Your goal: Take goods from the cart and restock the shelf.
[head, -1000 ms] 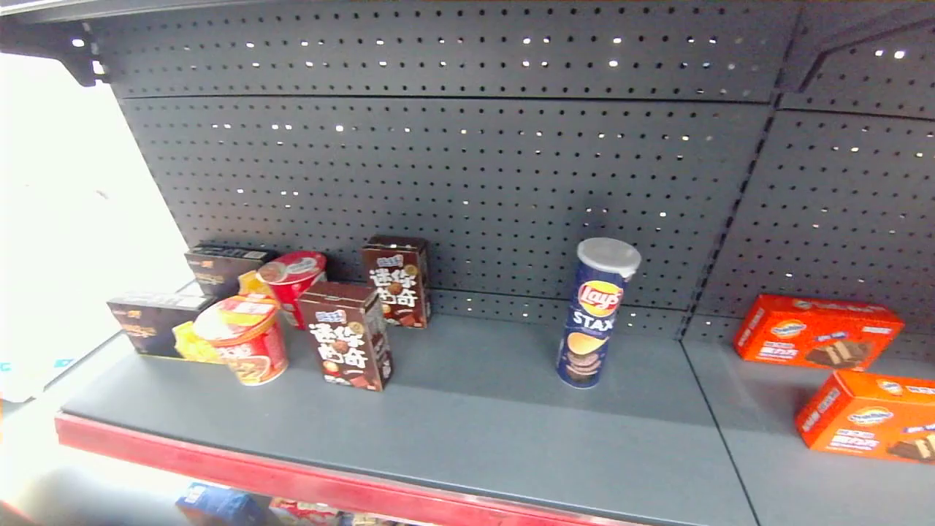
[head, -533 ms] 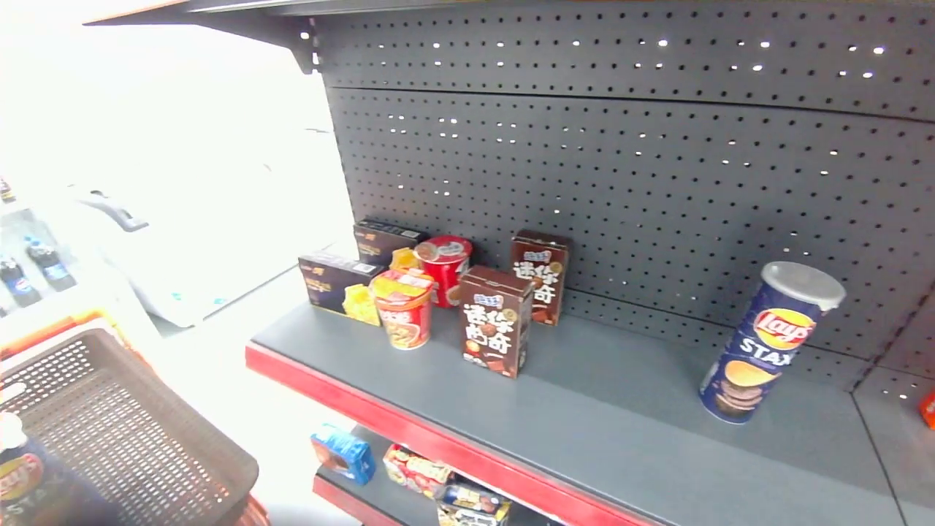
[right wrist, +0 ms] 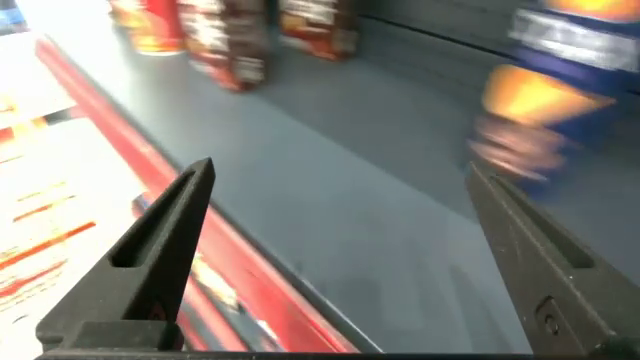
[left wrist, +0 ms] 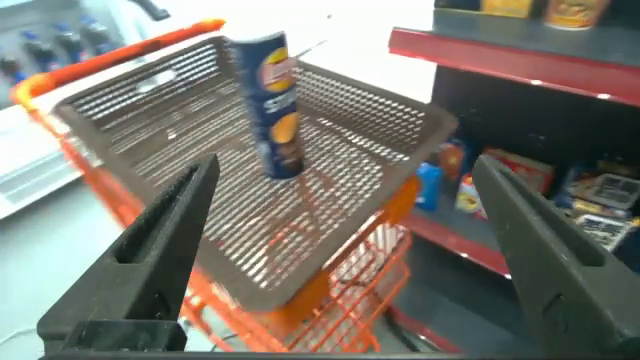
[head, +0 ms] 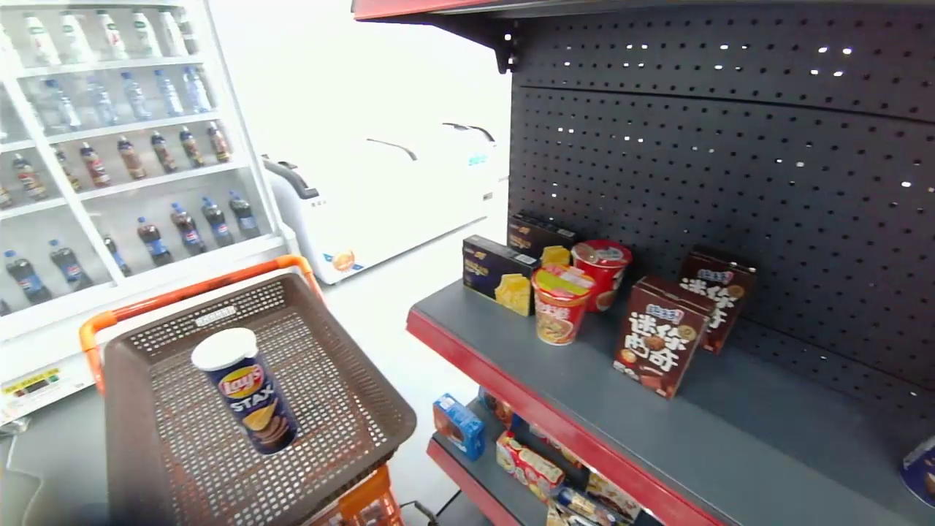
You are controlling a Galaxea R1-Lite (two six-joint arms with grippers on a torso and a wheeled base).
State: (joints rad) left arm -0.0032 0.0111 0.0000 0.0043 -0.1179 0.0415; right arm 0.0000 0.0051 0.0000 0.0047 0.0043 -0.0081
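A brown mesh cart basket (head: 336, 380) with an orange frame stands at the lower left. One dark blue chips can (head: 248, 394) with a white lid stands upright in it. My left gripper (left wrist: 350, 250) is open, held short of the basket (left wrist: 150, 110), with the chips can (left wrist: 272, 100) ahead of its fingers and apart from them. The grey shelf (head: 555, 380) with a red front edge is on the right. A second chips can (head: 922, 471) stands on it at the far right. My right gripper (right wrist: 340, 250) is open over the shelf board (right wrist: 350, 170), holding nothing, with that can (right wrist: 550, 90) blurred beyond it.
On the shelf stand dark boxes (head: 497, 274), two noodle cups (head: 559, 303) and two brown biscuit boxes (head: 661, 336). A lower shelf holds packs (head: 456, 424). A drinks fridge (head: 109, 146) and a white chest freezer (head: 380, 204) stand behind the cart.
The head camera has swung left, so the shelf goods slid to the picture's right and the cart with its can came into view. The goods themselves have not moved.
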